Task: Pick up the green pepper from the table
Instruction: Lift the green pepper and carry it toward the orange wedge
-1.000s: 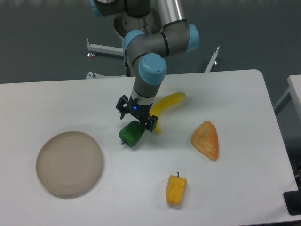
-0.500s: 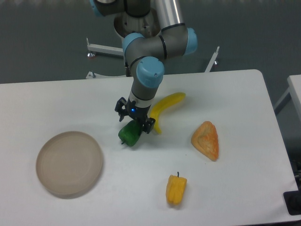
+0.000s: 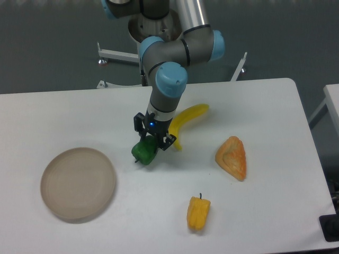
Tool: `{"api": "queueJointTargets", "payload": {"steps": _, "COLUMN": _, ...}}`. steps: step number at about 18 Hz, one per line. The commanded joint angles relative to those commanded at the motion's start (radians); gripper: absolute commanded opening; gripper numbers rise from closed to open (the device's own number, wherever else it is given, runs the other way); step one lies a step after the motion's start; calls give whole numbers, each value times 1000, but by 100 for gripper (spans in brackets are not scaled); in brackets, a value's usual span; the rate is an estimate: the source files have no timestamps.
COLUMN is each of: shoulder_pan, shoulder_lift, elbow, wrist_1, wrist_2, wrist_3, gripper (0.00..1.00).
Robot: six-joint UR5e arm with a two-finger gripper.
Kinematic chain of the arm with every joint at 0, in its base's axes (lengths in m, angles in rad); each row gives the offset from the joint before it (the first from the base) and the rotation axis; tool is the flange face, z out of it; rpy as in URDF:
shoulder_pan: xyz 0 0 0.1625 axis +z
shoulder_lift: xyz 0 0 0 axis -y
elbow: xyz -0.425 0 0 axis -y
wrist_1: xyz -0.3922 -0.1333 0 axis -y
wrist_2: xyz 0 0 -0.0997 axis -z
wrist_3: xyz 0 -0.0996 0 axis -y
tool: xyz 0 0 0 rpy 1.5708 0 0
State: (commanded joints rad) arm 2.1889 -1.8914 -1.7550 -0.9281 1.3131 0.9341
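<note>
Plate (image 3: 78, 183) left of pepper (image 3: 144, 152), banana (image 3: 186, 118) right.

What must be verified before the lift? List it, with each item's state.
1. Gripper down at the green pepper: ok.
2. Jaws shut firmly on the pepper: shut, ok; firmly, cannot tell; the fingers hide the contact.
3. Pepper lying on the table, not yet lifted: ok.
4. Banana apart from the pepper: ok, though it lies close beside the gripper.
5. Plate, yellow pepper and orange wedge away from the grasp: ok.
</note>
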Motion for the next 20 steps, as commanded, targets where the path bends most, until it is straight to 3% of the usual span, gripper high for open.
{"api": "queueJointTargets", "payload": {"steps": 6, "shoulder_pan": 97, "shoulder_lift": -3, "elbow": 100, "wrist_1": -11, "wrist_2": 3, "wrist_3": 123, "gripper": 29}}
{"api": "queueJointTargets", "payload": {"steps": 12, "shoulder_pan": 178, "shoulder_lift": -18, "elbow": 196, "wrist_1": -18, "wrist_2": 84, "wrist_3": 304, "gripper": 29}}
{"api": "queueJointTargets", "payload": {"steps": 20, "shoulder_pan": 190, "shoulder_lift": -101, "elbow": 293, "wrist_1": -25, "wrist_2": 202, "wrist_3": 382, "gripper": 29}}
